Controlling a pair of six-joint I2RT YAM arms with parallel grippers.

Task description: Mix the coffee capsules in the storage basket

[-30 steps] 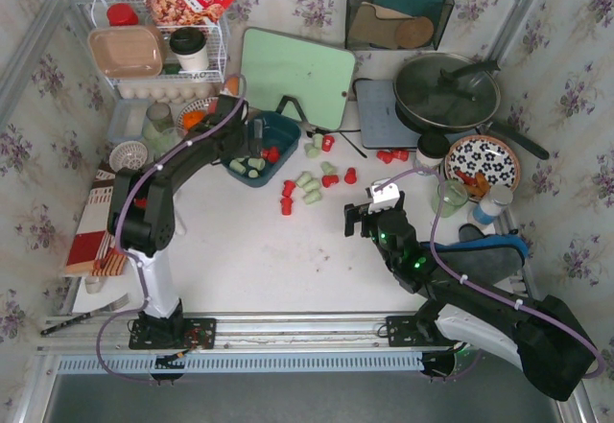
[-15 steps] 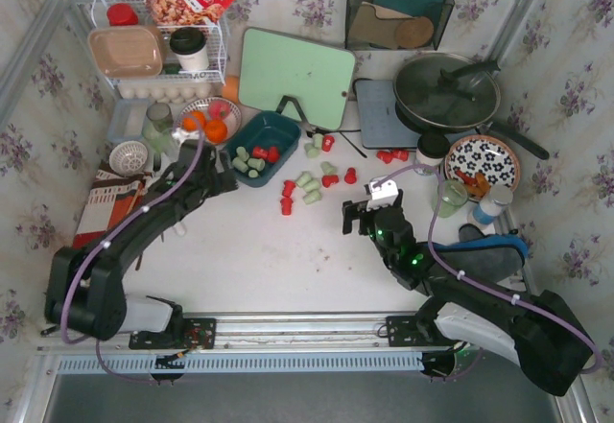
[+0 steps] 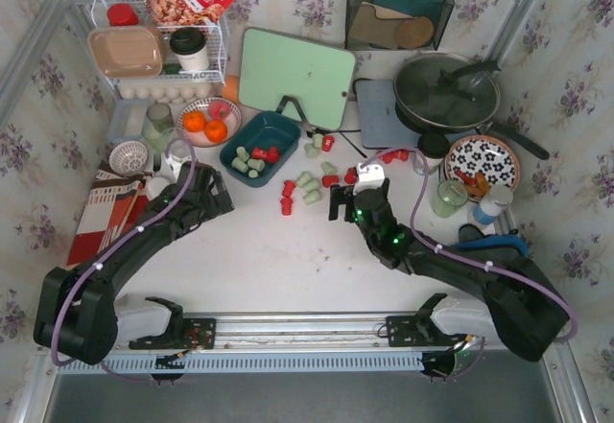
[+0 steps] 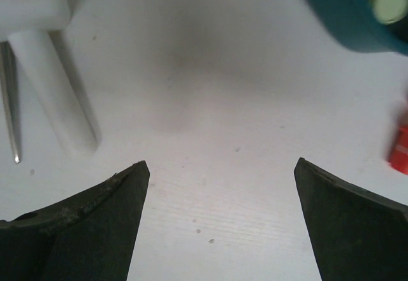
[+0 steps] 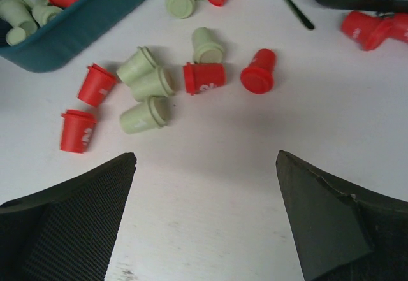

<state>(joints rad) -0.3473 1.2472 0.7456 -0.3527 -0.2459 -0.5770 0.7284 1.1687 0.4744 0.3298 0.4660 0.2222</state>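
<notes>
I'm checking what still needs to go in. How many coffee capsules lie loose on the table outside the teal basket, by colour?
Red capsules: 7
Pale green capsules: 6
Total loose: 13

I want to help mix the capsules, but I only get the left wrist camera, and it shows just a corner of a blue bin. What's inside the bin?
Observer: The dark teal plastic storage basket holds both bright red and pale green tapered coffee capsules.
Operator: Are there more outside it?
Observer: Yes, a scatter of red and green ones lies on the white table to the basket's right.
Operator: Is the other arm holding one?
Observer: No, the right gripper is open and empty, above bare table just short of that scatter.
</notes>
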